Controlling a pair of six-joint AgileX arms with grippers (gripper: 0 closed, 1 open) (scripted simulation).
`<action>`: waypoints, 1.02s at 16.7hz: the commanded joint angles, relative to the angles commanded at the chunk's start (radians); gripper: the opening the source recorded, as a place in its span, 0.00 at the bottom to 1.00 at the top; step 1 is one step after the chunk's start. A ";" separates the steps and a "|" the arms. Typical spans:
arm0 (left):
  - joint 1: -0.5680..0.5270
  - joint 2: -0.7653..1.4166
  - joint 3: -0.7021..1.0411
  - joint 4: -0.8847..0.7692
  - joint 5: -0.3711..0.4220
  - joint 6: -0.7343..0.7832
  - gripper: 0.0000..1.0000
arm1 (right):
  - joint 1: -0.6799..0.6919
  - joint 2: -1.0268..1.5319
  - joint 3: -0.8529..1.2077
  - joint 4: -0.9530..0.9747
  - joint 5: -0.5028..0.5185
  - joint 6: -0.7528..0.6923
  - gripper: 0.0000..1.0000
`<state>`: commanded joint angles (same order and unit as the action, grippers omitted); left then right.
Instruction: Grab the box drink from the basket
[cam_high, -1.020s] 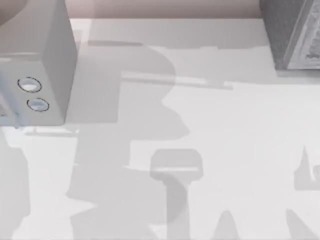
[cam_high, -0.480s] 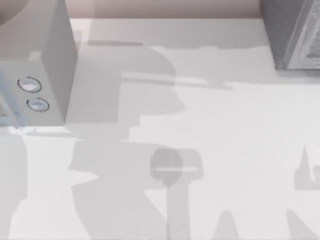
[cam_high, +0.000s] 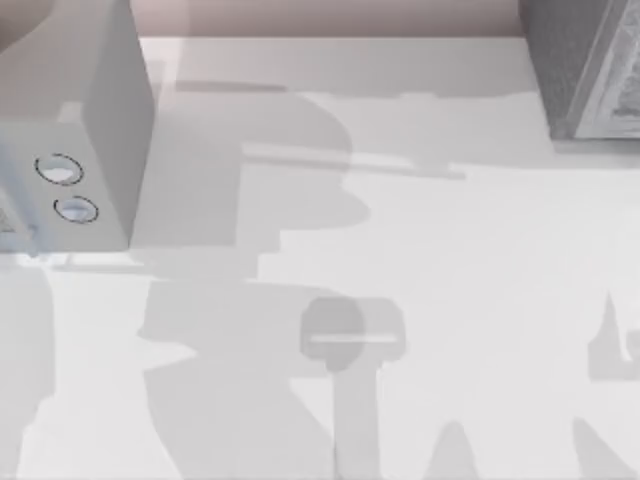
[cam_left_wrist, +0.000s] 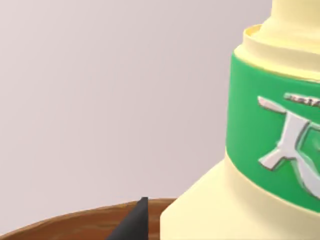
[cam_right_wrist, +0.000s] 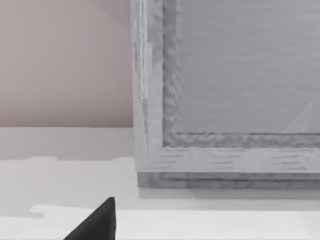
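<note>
Carton (cam_left_wrist: 260, 125): cream, green band, white glyph unreadable, upright | basket (cam_left_wrist: 75, 225) rim beside it | left hand (cam_left_wrist: 135, 222): grip unclear | worktop (cam_high: 450, 250): grey box (cam_high: 585, 70) at 1 o'clock

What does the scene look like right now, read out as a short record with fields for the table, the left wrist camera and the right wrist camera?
table: white surface, shadows across it
top view left: pale grey box with two round rings on its face
top view right: grey textured box at the far corner
left wrist view: cream container with green band, close up; brown wooden rim below
right wrist view: the grey textured box standing on the table
</note>
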<state>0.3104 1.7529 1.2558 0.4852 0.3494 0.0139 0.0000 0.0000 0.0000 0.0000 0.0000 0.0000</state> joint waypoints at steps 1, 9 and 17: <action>0.000 0.000 0.000 0.000 0.000 0.000 0.55 | 0.000 0.000 0.000 0.000 0.000 0.000 1.00; 0.000 0.000 0.000 0.000 0.000 0.000 0.00 | 0.000 0.000 0.000 0.000 0.000 0.000 1.00; 0.005 -0.014 0.010 -0.004 0.000 0.002 0.00 | 0.000 0.000 0.000 0.000 0.000 0.000 1.00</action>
<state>0.3158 1.7387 1.2657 0.4816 0.3499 0.0164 0.0000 0.0000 0.0000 0.0000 0.0000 0.0000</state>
